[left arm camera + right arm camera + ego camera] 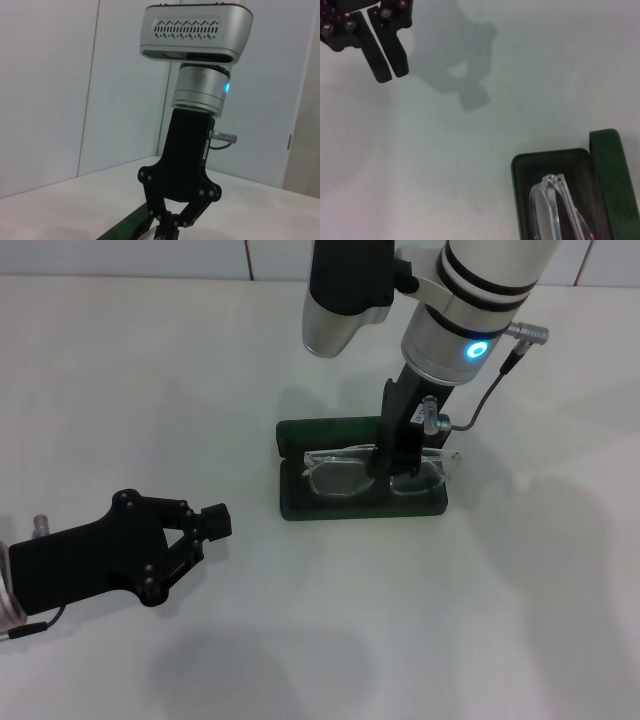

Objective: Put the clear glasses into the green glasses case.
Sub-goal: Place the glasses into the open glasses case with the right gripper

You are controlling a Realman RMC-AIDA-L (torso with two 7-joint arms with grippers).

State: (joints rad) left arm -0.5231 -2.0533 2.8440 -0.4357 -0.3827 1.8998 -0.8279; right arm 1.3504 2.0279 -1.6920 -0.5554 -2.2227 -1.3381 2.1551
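Green glasses case lies open at mid-table, lid toward the far side. Clear glasses are held by the right gripper just above its tray. Right hand directly over the glasses at the case. Left hand near front-left, well apart from the case.

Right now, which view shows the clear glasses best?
The head view: the clear glasses are held over the open green glasses case, the right gripper blocking only the middle. The right wrist view shows one end only. The left wrist view shows none of the glasses clearly.
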